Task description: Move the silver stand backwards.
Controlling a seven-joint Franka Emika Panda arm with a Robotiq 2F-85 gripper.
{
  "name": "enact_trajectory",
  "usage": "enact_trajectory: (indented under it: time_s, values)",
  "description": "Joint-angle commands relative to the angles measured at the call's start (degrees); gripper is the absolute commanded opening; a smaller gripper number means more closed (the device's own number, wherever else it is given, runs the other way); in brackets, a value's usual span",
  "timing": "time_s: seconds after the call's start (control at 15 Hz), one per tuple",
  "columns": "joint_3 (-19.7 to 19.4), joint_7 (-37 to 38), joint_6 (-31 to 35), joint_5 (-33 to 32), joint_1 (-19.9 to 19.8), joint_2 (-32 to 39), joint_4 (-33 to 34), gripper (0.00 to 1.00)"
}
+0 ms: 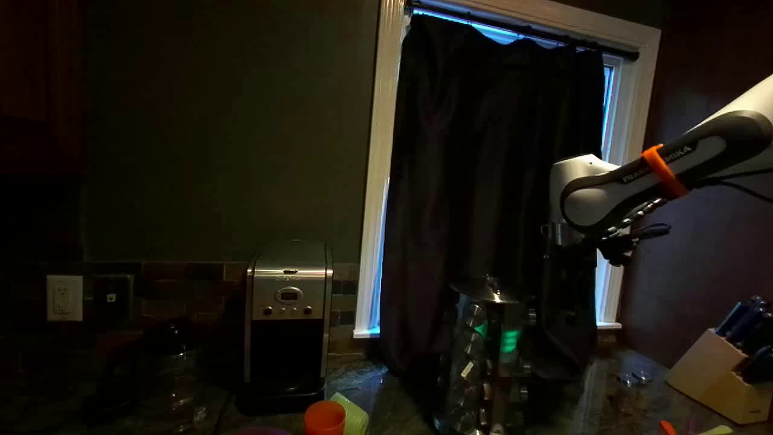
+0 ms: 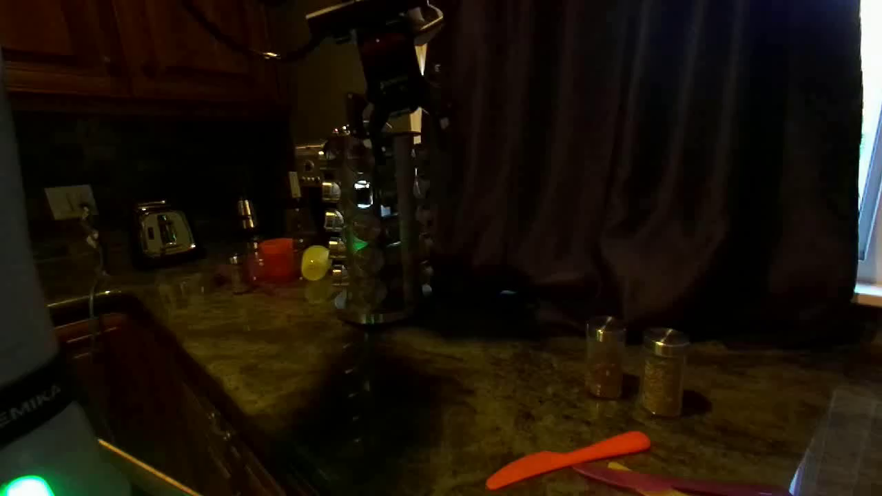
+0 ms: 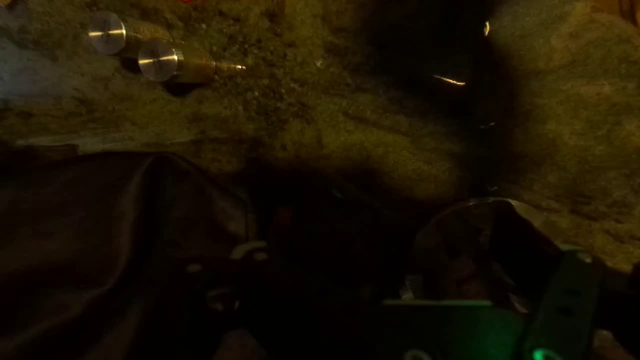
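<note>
Centring the gripper (image 2: 408,127) over the silver stand (image 2: 372,262) was, we judged, the step in hand. The stand stood upright on the counter (image 2: 496,393), close by the dark curtain (image 2: 565,179) in both exterior views. We had the claw spread wide near the stand's top, with nothing in its grasp; in such gloom we could not tell whether any part touched. In the wrist view a shiny rounded rim (image 3: 487,200), which we took for the stand's, lay nearer one finger (image 3: 562,300) than the other, so a small sideways shift seemed wise before any closing. For the move itself, we wanted a firm, square hold on the lid (image 1: 486,295) or its knob (image 1: 493,282), then a slow slide with the base (image 2: 373,317) flat on the counter, since a tall, narrow rack pushed from its top would likely tip. Which way backwards ran we could not settle, so both sides needed watching: curtain folds could snag, and a yellow cup (image 2: 315,263) showed just beside the stand in an exterior view, though perhaps set farther behind it. An even, gentle pace seemed safest.
</note>
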Motion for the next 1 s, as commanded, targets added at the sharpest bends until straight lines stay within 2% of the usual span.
enact_trajectory:
  time_s: [0.0,0.33,0.8,0.93]
  values:
    - [-0.34,0.11,-0.16,-0.12,0.39,0.00,0.09,1.00]
    - [-0.03,0.20,0.22,0.01,0.74,-0.60,-0.08,1.00]
    - [6.46,15.51,-2.52,-5.82,-0.65,-8.07,1.08,1.00]
    - [7.68,20.19,-4.28,-3.88,-0.29,-8.76,2.34,1.00]
